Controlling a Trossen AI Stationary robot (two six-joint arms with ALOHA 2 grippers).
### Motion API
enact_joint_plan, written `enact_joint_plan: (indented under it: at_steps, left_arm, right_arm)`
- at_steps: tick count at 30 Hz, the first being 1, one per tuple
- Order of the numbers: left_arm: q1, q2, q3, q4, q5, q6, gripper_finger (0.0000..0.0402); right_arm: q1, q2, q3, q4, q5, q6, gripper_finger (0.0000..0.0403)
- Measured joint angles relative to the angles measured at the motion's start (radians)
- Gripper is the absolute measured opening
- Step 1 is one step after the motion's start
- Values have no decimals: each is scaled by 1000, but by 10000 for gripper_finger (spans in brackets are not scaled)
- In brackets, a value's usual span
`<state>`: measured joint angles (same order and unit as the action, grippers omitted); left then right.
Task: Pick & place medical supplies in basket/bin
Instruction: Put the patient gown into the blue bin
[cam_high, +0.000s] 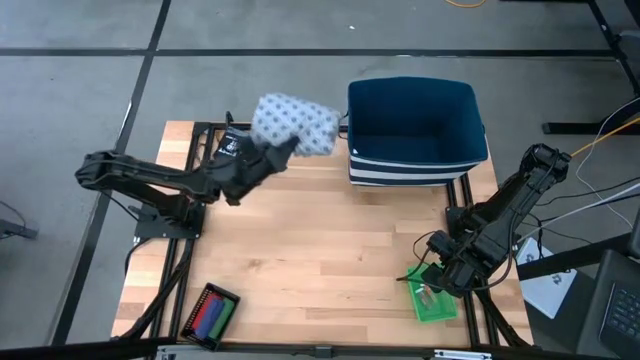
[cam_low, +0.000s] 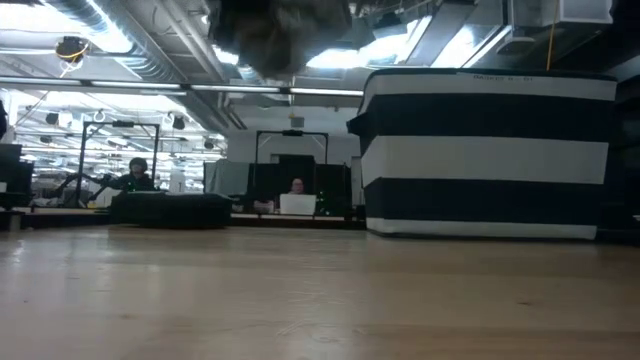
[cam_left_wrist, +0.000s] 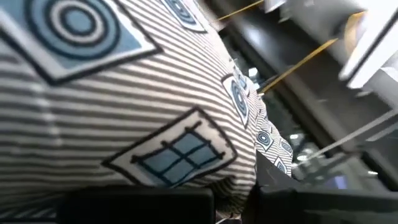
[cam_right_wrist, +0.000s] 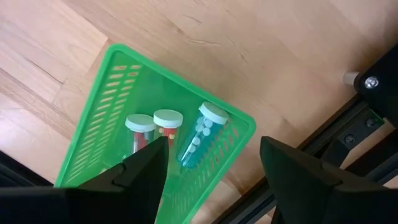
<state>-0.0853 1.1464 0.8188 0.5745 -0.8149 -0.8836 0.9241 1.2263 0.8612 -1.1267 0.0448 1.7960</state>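
Grey-blue patterned cloth pinched in left gripper, beside striped bin

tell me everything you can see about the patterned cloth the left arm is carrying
The folded cloth is soft fabric, pale with fine grey stripes and blue motifs: concentric rings and window-like squares, seen close in the left wrist view. It is bundled into a rounded, pillow-like lump, held up off the table by the left gripper, whose fingers clamp one end. It hangs near the table's far edge, just left of the navy striped bin, not yet over the opening.
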Motion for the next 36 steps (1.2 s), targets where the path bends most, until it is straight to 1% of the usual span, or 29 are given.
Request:
enact_joint_plan:
  at_steps: [3, 7, 10, 13, 15, 17, 21, 25, 30, 36]
  left_arm:
    - [23, -21, 1, 62, 50, 80, 11]
    - [82, -8, 24, 27, 134, 62, 11]
    - [138, 47, 73, 11, 244, 43, 11]
    - [195, 130, 158, 6, 390, 39, 11]
    - [233, 197, 239, -15, 487, 40, 11]
    - [272, 268, 334, -70, 582, 41, 11]
    - [344, 426, 550, -195, 753, 55, 11]
    - [401, 590, 764, -263, 921, 58, 11]
    - [447, 793, 1000, -376, 1095, 58, 11]
    - [464, 1004, 1241, -472, 1303, 60, 11]
  right_arm:
    - [0, 0, 0, 0, 0, 0, 254]
    - [0, 0, 0, -1, 0, -1, 254]
    - [0, 0, 0, -1, 0, 0, 254]
    - [0, 0, 0, 0, 0, 2, 254]
    - [0, 0, -1, 0, 0, 2, 254]
    - [0, 0, -1, 0, 0, 2, 254]
    - [0, 0, -1, 0, 0, 3, 254]
    - [0, 0, -1, 0, 9, 7, 254]
    - [0, 0, -1, 0, 38, 29, 254]
    - [0, 0, -1, 0, 57, 54, 254]
